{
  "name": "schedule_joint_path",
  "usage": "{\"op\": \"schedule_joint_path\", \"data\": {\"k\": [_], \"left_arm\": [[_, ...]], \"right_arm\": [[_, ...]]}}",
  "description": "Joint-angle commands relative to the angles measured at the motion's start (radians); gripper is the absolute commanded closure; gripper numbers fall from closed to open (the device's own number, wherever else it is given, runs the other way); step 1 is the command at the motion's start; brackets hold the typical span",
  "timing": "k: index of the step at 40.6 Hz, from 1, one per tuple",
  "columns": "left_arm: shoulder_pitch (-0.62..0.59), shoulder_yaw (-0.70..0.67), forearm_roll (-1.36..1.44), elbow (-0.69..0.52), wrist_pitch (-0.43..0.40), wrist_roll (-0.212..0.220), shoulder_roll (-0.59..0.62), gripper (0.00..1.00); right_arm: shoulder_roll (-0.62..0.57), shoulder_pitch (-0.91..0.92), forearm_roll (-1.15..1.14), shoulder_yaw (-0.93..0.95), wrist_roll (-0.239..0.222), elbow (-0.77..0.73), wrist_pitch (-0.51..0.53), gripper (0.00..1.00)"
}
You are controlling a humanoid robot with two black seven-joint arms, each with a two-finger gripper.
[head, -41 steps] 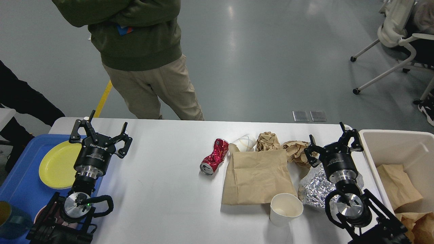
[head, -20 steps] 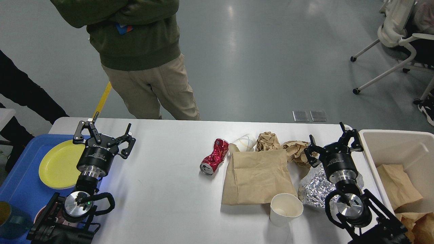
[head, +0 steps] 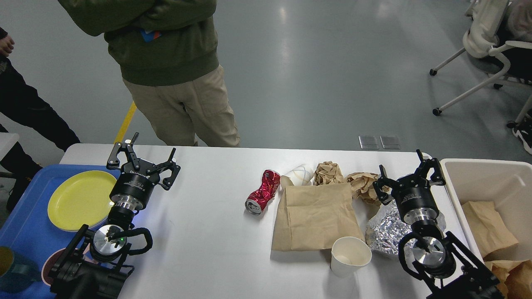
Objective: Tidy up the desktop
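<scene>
White and smooth, the desk (head: 199, 232) spread beneath both arms, filling the lower part of the head view. The left jaws (head: 143, 160) were spread wide and held nothing, poised above the desk's far left part. Just to their left a yellow plate (head: 79, 199) lay on a blue tray (head: 25, 224) at the desk's left end, with a dark cup (head: 10, 270) at the tray's near corner. The right jaws (head: 409, 174) were likewise wide open and empty, hanging over the desk's right end. Directly under that arm, nearer the robot than the jaws, lay a crumpled ball of foil (head: 384, 232). Just to the left of the right jaws sat two wads of brown paper (head: 361, 182), one touching the other's neighbour, a flat brown paper bag (head: 318, 216). A white paper cup (head: 349, 256) stood upright at the bag's near right corner, touching the foil or very close to it. Beyond the bag's far left corner a second white cup (head: 299, 174) lay on its side, and beside it, toward the left jaws, a crushed red can (head: 262, 192) rested at a slant. To the right of the right jaws stood a beige bin (head: 457, 182) with brown paper inside. A person in a green top (head: 166, 45) stood past the desk's far edge.
</scene>
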Motion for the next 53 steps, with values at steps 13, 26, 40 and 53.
{"op": "schedule_joint_path", "data": {"k": [13,26,40,53], "left_arm": [[0.003,0.0,0.022,0.038,-0.1,-0.025,-0.016,0.04],[0.02,-0.002,0.026,0.04,-0.132,-0.025,0.007,0.04],[0.02,-0.005,0.008,0.072,-0.158,-0.027,0.084,0.04],[0.025,-0.008,-0.029,0.074,-0.173,-0.028,0.079,0.04]], "right_arm": [[0.0,0.0,0.0,0.0,0.0,0.0,0.0,0.0],[0.0,0.0,0.0,0.0,0.0,-0.001,0.0,0.0],[0.0,0.0,0.0,0.0,0.0,-0.001,0.0,0.0],[0.0,0.0,0.0,0.0,0.0,0.0,0.0,0.0]]}}
